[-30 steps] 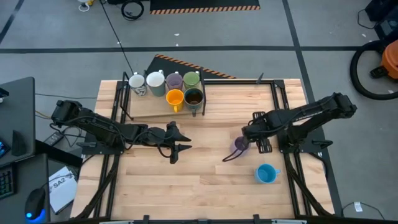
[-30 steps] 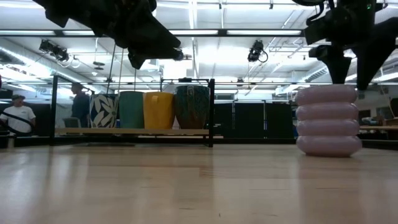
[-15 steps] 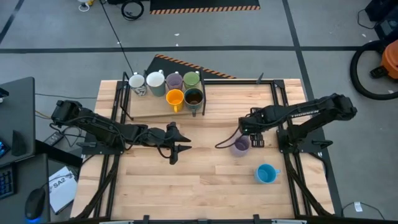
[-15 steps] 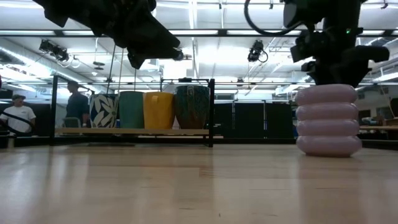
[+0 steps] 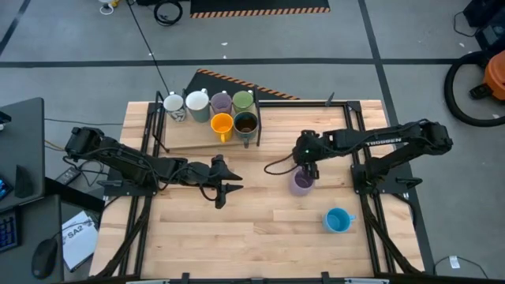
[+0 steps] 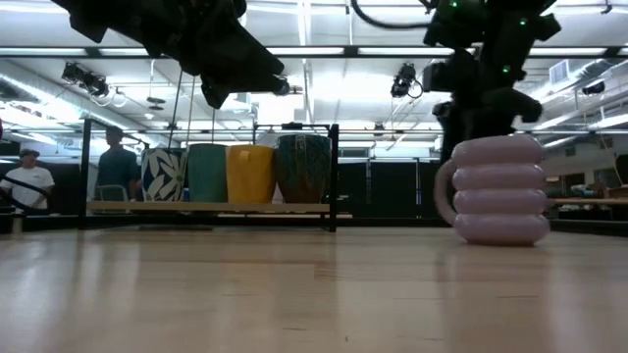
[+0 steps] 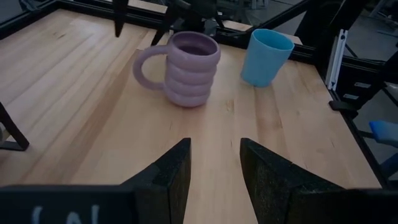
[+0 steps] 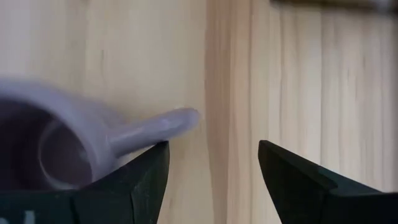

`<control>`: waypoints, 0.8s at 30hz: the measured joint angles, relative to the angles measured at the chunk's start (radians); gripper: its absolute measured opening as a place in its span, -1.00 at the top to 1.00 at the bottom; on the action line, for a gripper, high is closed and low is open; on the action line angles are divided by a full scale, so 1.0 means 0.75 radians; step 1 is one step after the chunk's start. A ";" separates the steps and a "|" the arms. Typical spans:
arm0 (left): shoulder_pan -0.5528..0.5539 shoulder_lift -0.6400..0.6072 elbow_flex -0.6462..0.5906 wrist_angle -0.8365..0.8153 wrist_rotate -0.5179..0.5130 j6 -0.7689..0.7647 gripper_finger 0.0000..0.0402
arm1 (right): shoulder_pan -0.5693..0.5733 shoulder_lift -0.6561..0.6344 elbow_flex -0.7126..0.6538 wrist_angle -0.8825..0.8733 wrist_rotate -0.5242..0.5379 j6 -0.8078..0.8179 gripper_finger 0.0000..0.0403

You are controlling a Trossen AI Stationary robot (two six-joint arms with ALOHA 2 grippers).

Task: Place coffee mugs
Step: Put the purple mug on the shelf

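Observation:
A ribbed lilac coffee mug [image 5: 301,184] stands upright on its base on the wooden table, right of centre. Its handle [image 7: 142,62] points toward the far edge. My right gripper [image 5: 305,164] is open just above the mug's far side, slanting down, with its fingers by the handle. A blue mug [image 5: 338,220] stands upright nearer the front right. Several more mugs, white, lilac, green, orange [image 5: 222,124] and dark brown, stand on a board [image 5: 185,138] at the far left. My left gripper [image 7: 214,180] hovers open left of centre with nothing between its fingers. My right gripper comes at the lilac mug from above and from the far side. One finger [image 8: 146,177] is right next to the handle [image 8: 158,127]; I cannot tell whether it touches. The mug stands upright on the table.
Dark metal frame rails [image 5: 351,118] run along the table's left, right and far sides. Bare wood lies between the two arms and along the near edge. Beyond the table, a person [image 6: 25,186] shows in the low view.
My right gripper has swung from the lilac mug's right side over it toward the far-left, tipping as it went, still open. The lilac mug has slid a little toward the table's left and turned about upright, so its handle now shows in the low view.

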State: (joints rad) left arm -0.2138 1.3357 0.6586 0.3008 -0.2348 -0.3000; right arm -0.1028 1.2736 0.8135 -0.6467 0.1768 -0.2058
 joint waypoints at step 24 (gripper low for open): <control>0.129 0.499 0.002 0.667 -0.007 0.031 0.28 | -0.032 0.000 0.111 -0.346 -0.069 0.143 -0.25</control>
State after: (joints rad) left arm -0.1167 1.7098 0.6598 0.8008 -0.2401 -0.2767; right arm -0.1269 1.2736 0.8970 -0.9060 0.1248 -0.0989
